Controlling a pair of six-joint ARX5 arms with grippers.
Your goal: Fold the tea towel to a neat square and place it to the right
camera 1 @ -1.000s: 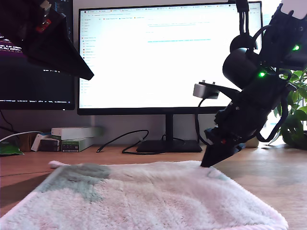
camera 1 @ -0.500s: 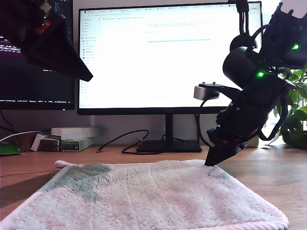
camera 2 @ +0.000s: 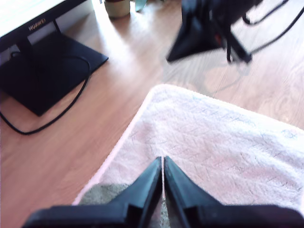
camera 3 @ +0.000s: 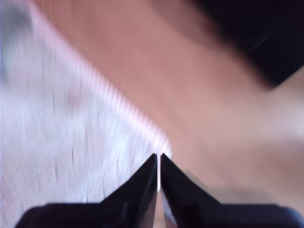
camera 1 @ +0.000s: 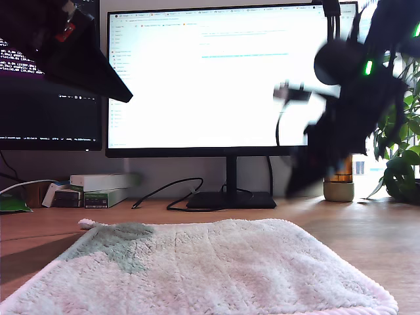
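The tea towel (camera 1: pixel 210 266) lies spread flat on the wooden desk (camera 1: pixel 367 226) in front of the monitor (camera 1: pixel 233 79), so folding looks barely begun; the next move calls for gripping an edge or corner. The first gripper (camera 2: pixel 163 167) hangs above the towel, fingers pressed together, holding nothing. The second gripper (camera 3: pixel 158 164), blurred, is likewise closed and empty near the ribbed hem (camera 3: pixel 128 111).

Matte black arms, tapered wedge-shaped black fingers (camera 2: pixel 178 190), green indicator lights, red markings, trailing black cables
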